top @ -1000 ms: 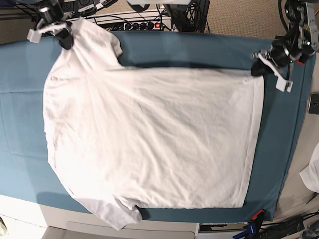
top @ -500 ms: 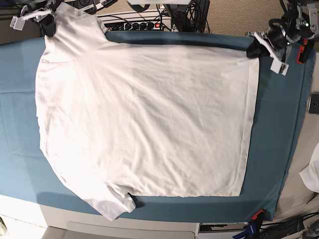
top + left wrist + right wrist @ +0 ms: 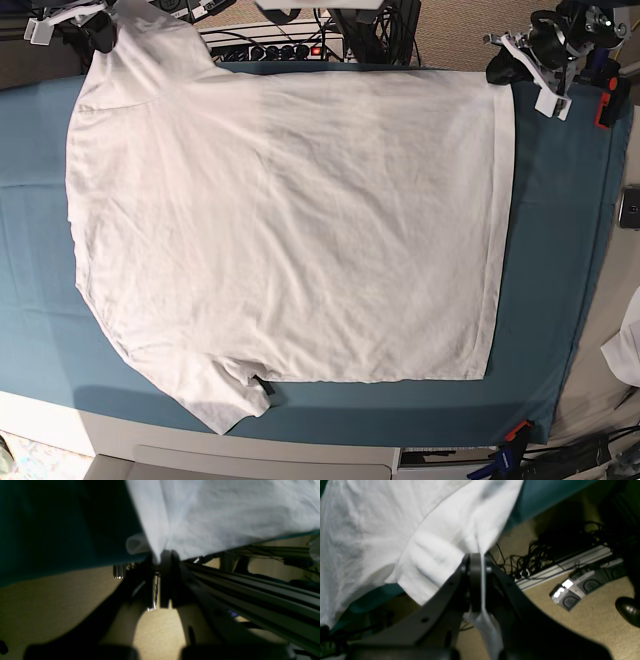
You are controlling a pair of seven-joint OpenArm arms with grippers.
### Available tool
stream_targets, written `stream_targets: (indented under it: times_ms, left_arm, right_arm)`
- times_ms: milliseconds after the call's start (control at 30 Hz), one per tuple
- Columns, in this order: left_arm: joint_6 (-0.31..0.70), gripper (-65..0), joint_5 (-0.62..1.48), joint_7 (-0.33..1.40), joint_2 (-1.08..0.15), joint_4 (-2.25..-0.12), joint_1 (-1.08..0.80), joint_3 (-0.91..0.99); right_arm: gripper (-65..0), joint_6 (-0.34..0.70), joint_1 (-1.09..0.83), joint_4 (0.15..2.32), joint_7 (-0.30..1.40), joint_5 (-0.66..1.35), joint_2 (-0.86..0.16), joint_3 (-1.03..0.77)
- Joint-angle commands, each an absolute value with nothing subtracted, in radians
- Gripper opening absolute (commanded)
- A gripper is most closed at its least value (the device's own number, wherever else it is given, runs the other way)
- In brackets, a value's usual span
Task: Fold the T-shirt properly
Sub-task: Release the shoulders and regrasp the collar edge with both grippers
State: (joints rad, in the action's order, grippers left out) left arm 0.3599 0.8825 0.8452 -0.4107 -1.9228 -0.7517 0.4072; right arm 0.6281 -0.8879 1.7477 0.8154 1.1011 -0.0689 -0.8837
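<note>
White cotton T-shirt (image 3: 290,230) lies spread across the teal-covered bench (image 3: 560,260); left pincer (image 3: 505,68) clamps its hem corner, right pincer (image 3: 95,30) clamps the sleeve.

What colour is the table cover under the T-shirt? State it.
Teal table cover, clearest in the base view.

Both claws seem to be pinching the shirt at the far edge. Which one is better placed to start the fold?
Neither, I'd guess. The left gripper pinches the T-shirt at a hem corner, the right gripper at a sleeve. Both sit along the far edge, so they'd likely move together.
</note>
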Motion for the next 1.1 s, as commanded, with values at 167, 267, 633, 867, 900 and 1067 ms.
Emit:
stream_targets:
  times_ms: [167,267,633,867,900,1067]
  left_arm:
    - [0.364,-65.0,0.889,0.846,-0.421,-1.955,-0.804,0.416]
    - [0.364,-65.0,0.89,0.849,-0.421,-1.958,-0.813,0.416]
    - [0.364,-65.0,0.889,0.849,-0.421,-1.958,-0.817,0.416]
    - [0.364,-65.0,0.869,0.836,-0.421,-1.962,-0.812,0.416]
    - [0.364,-65.0,0.859,0.83,-0.418,-1.967,-0.807,0.416]
    - [0.364,-65.0,0.856,0.831,-0.413,-1.981,-0.767,0.416]
  right_arm:
    - [-65.0,0.632,-0.947,1.761,0.831,1.144,-0.08,-0.899]
    - [-65.0,0.632,-0.964,1.761,0.834,1.145,-0.08,-0.899]
    - [-65.0,0.632,-0.997,1.761,0.839,1.18,-0.08,-0.899]
    - [-65.0,0.632,-0.962,1.762,0.831,1.189,-0.08,-0.913]
    - [-65.0,0.632,-0.941,1.762,0.831,1.189,-0.08,-0.924]
    - [-65.0,0.632,-0.823,1.762,0.832,1.181,-0.08,-0.949]
